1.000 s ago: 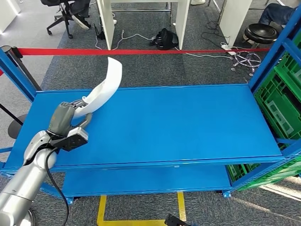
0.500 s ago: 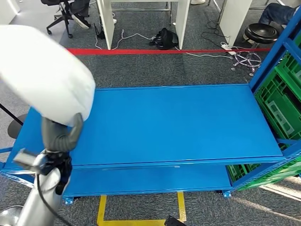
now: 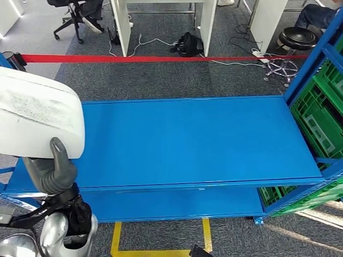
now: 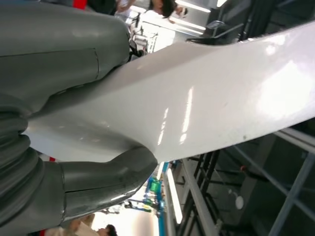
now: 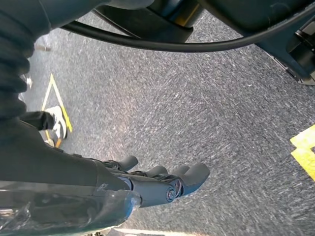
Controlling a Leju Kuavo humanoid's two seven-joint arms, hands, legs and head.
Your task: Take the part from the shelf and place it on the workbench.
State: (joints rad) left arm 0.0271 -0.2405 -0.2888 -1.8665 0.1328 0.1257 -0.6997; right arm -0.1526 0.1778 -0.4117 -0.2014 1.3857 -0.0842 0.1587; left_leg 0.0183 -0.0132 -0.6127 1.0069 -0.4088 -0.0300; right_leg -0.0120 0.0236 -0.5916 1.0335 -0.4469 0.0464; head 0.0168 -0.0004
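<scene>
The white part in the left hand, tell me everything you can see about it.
The white part is a smooth, glossy, curved shell that looks like moulded plastic, with a duller, scuffed patch on the face toward the head camera. The left hand grips it from below, thumb and fingers pressing opposite faces. It is held up in the air at the left end of the blue shelf, not touching it.

We saw even, bright indoor light on the blue shelf (image 3: 194,139); ceiling glare streaked the glossy white part (image 4: 208,98), and the carpet (image 5: 208,98) was motion-blurred.
</scene>
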